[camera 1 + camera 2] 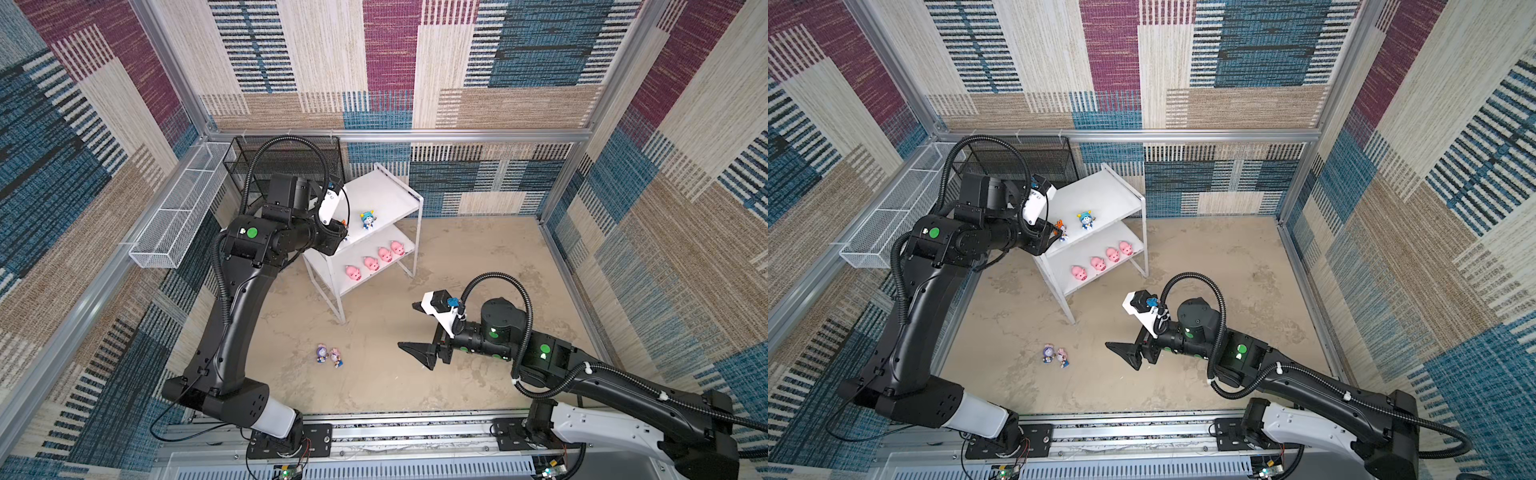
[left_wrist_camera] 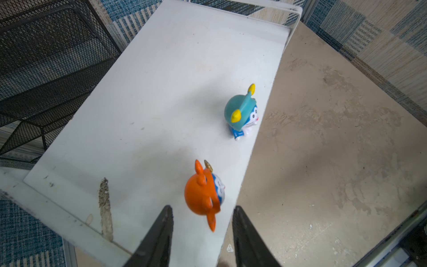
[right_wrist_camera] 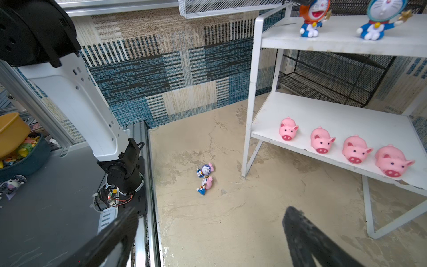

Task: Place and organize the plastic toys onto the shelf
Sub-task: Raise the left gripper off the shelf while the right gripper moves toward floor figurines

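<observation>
- White shelf [image 1: 384,195], both boards, with four glossy pink pigs [image 1: 371,263] along the lower one.
- Upper board: teal-hooded figurine [image 2: 241,113] with yellow ears, and orange-hooded figurine [image 2: 203,196] — both with blue-and-white faces.
- Mottled beige floor [image 1: 478,257], near left: purple-hooded figurine [image 1: 321,352] and pink-hooded figurine [image 1: 335,356].
- Walls [image 1: 390,62] — striped patchwork of blue, maroon and beige.
- Far left: black mesh rack [image 1: 291,158], white wire basket [image 1: 174,224].
</observation>
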Robot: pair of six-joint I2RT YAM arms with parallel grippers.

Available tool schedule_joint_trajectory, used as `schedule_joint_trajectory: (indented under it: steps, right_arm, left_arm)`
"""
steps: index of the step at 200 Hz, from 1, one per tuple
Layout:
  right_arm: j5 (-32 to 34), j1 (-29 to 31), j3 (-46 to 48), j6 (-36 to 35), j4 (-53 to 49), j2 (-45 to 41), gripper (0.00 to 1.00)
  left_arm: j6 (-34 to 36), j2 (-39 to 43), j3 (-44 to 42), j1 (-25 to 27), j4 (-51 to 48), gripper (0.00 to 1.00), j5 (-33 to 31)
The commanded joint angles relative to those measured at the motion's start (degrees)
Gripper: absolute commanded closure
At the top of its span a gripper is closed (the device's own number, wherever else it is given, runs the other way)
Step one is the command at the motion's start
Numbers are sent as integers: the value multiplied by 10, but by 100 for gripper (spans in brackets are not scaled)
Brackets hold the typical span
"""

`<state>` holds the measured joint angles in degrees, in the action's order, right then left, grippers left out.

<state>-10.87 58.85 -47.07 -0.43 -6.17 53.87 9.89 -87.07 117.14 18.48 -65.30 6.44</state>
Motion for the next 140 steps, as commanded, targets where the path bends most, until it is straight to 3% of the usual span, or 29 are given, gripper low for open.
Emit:
schedule_joint_trajectory:
  steps: [1, 140]
  right_arm:
    - [4, 0, 2, 0, 25, -2, 0]
    - [6, 0, 11, 4, 30, -6, 0]
  left_arm:
    - [11, 4, -1, -3, 4, 58, -2]
    - [15, 14, -12, -16, 7, 58, -24]
